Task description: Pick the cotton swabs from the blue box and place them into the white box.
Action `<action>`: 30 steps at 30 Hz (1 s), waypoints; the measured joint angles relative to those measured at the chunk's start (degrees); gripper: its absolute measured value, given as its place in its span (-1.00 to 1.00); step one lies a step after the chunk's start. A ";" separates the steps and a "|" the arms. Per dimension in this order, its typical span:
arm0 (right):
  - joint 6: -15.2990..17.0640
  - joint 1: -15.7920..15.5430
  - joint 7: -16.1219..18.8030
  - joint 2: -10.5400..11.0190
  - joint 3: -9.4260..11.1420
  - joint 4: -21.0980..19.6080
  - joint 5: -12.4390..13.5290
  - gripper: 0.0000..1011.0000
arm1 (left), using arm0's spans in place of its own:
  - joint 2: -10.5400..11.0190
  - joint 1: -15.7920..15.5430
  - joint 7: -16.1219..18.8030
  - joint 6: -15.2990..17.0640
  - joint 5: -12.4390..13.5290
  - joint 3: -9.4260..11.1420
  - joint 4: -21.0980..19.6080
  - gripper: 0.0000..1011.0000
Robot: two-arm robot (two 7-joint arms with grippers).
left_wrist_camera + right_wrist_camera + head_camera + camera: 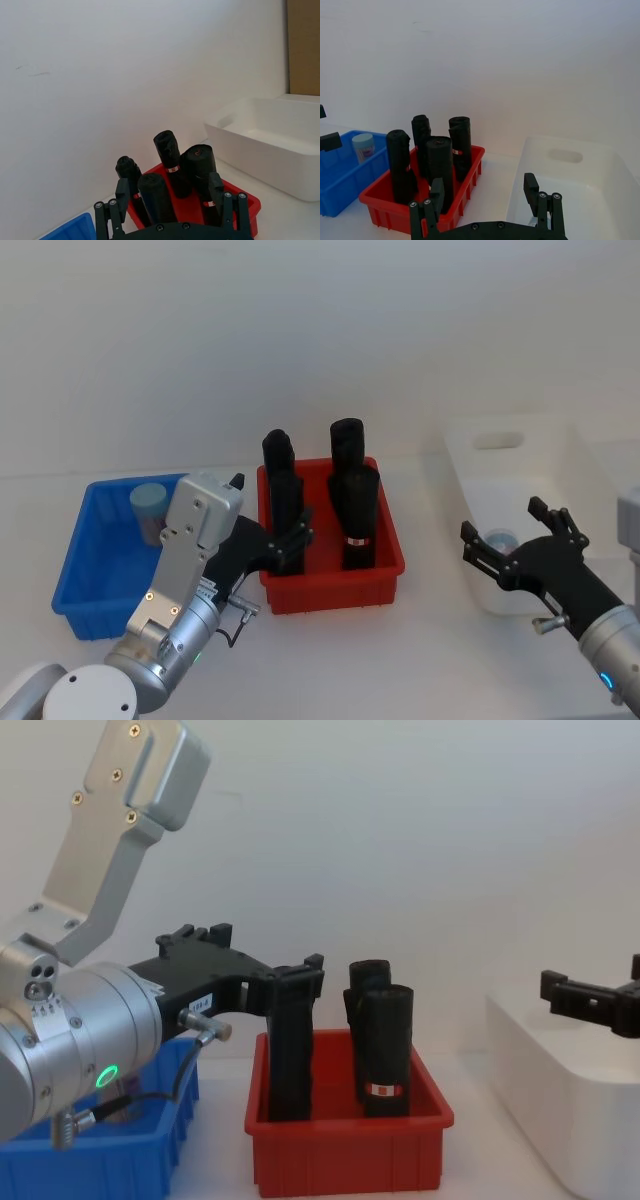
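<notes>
One cotton swabs tub (150, 508) with a pale teal lid stands in the back of the blue box (85, 560) at the left, also seen as the tub (363, 146) in the right wrist view. Another teal-lidded tub (500, 539) lies inside the white box (560, 430) on the right. My left gripper (295, 545) is open and empty, to the right of the blue box at the red bin's left side. My right gripper (515, 540) is open over the white box's near end, just above that tub.
A red bin (385, 575) holding several tall black rolls (355, 510) sits between the two boxes, close against my left fingers (300, 982). A white wall stands behind the table. Bare table lies between the red bin and the white box.
</notes>
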 joint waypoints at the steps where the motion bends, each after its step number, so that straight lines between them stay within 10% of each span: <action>1: 0.00 0.14 0.21 -0.03 0.00 0.12 -0.19 0.98 | 0.00 0.00 0.00 0.00 0.00 0.00 0.00 0.99; 30: -3.06 13.80 12.90 -4.95 -1.08 16.49 -5.71 0.98 | 0.00 0.00 -0.01 0.00 0.00 0.01 0.00 0.99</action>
